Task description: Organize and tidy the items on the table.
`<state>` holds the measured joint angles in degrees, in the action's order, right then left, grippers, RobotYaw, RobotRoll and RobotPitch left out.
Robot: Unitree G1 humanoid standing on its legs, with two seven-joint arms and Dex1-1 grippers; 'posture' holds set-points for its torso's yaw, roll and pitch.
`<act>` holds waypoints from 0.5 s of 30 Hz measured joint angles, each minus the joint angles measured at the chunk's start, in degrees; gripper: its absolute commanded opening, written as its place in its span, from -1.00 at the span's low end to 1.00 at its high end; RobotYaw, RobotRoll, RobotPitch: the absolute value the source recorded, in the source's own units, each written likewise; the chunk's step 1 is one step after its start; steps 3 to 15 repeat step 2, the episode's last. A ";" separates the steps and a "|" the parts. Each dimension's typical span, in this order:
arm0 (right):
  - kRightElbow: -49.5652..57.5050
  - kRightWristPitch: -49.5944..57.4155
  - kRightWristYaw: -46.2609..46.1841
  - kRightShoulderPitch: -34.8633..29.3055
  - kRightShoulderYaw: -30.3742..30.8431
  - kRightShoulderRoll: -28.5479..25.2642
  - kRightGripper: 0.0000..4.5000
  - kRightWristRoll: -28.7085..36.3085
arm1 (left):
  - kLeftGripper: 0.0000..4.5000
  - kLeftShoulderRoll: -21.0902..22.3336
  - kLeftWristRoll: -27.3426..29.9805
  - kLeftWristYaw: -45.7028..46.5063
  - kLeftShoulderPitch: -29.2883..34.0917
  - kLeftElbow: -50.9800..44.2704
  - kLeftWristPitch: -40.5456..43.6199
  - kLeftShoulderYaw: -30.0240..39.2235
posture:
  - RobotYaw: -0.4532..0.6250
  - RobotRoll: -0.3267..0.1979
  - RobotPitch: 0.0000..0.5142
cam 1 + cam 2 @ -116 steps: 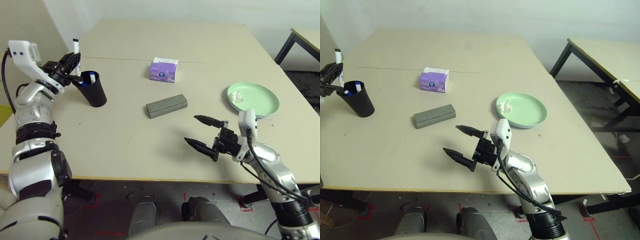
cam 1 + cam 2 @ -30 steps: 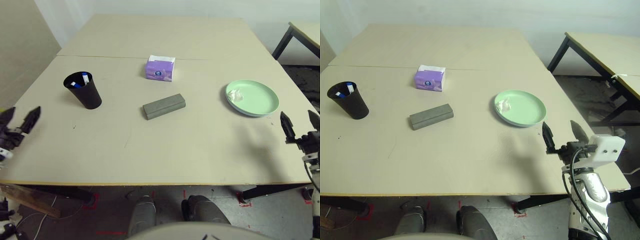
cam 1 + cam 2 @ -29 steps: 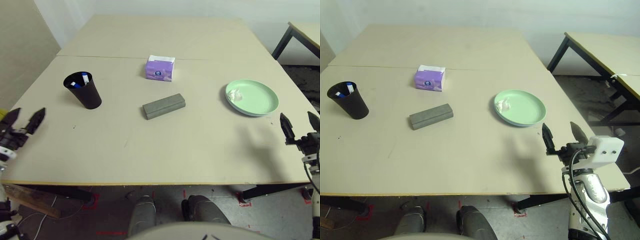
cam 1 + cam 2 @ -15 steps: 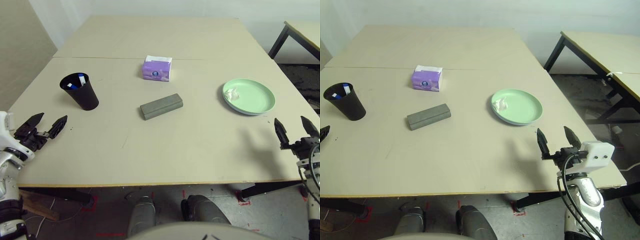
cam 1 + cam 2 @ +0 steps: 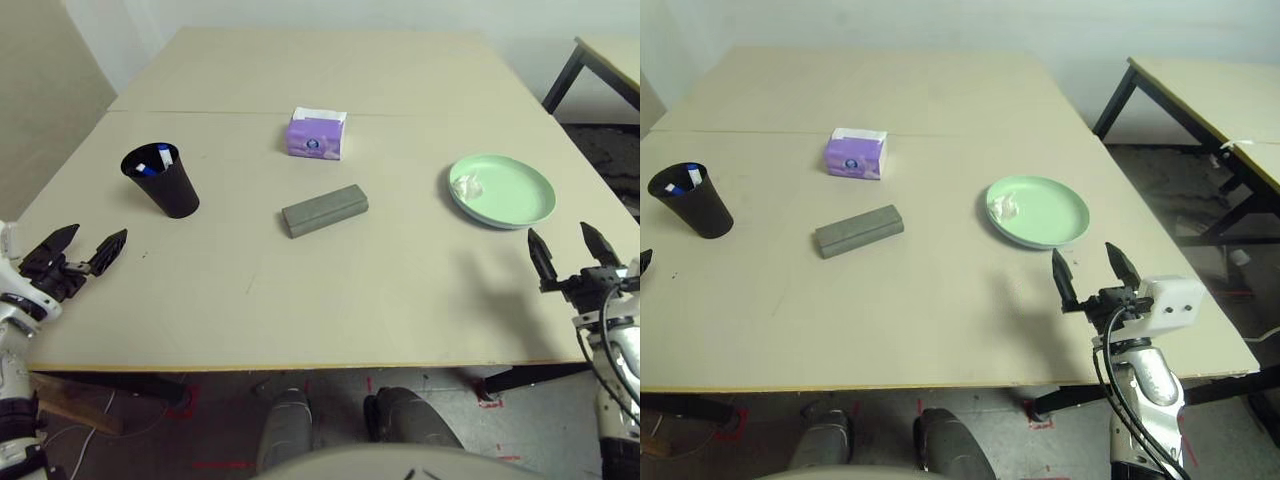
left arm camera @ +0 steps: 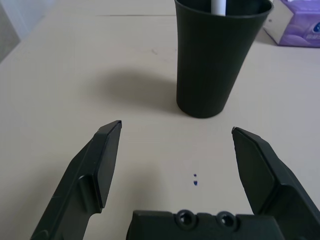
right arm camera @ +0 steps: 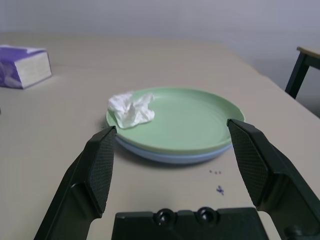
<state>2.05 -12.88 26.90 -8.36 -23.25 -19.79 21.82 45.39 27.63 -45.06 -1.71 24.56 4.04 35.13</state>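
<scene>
On the beige table [image 5: 300, 290] a black cup [image 5: 160, 182] holds two white markers [image 5: 156, 160], one blue-capped. A grey glasses case [image 5: 325, 210] lies mid-table. At the right a pale green plate [image 5: 502, 190] sits stacked on a pale blue plate [image 7: 170, 155], with a crumpled white tissue [image 7: 131, 109] on its left part. My left gripper [image 5: 98, 234] hovers open at the table's left edge, facing the cup [image 6: 217, 55] from a short distance. My right gripper [image 5: 558, 234] hovers open just in front of the plates, empty.
A purple tissue box [image 5: 316, 134] stands behind the case, near the seam across the table. A dark-legged second table [image 5: 1200, 90] stands off to the right. Small ink specks mark the tabletop near both grippers.
The left gripper let go of the marker it held over the cup, drew back and has come back in over the table's left edge. The right gripper moved out to the right, then edged back left toward the plates.
</scene>
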 measured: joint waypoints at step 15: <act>0.06 0.07 -0.21 -0.43 -0.22 -0.01 1.00 0.20 | 0.99 -0.12 0.32 -0.03 -0.31 -0.37 0.28 -0.01 | -0.25 0.25 -0.50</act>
